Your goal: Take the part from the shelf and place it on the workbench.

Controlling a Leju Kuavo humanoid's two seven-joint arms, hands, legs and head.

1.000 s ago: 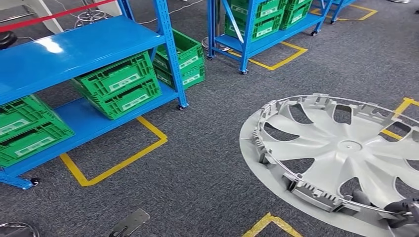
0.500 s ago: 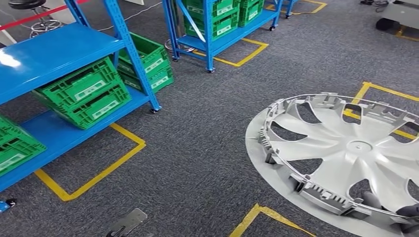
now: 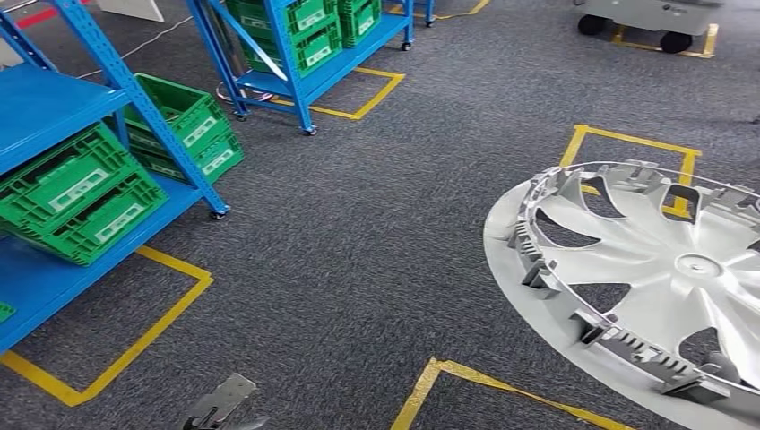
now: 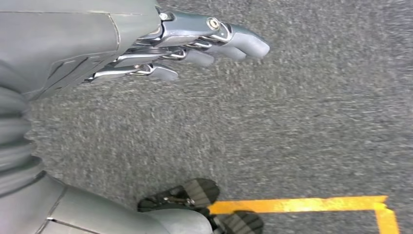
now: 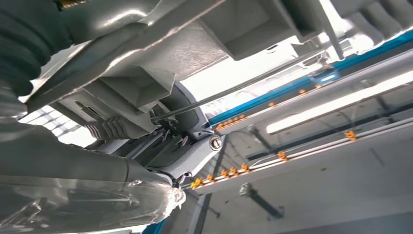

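Green slatted crates (image 3: 81, 204) sit stacked in twos on the lower boards of the blue shelf (image 3: 49, 112) at the left; more green crates (image 3: 184, 125) stand stacked behind its upright, and a further stack (image 3: 300, 31) fills a second blue rack (image 3: 296, 85) beyond. Whether anything lies inside them I cannot tell from here; the one open top in sight looks bare.

The part (image 3: 645, 278) is a big silver-grey wheel cover, held out over the grey carpet (image 3: 358, 242) on the robot's right, well apart from the shelf. Its inner face is up: curved spokes sweep out from a small round hub, with openings between them, and ribbed clips and tabs stand round the rim. It is tilted, its far edge over a yellow taped square (image 3: 627, 143).

The right hand (image 5: 187, 153) is up against the cover's underside, its fingers pressed around the rim, gripping the part. The left hand (image 4: 160, 48) hangs over the carpet with nothing in it, fingers stretched out and slightly apart. Yellow tape (image 3: 107, 358) marks the floor along the shelf.
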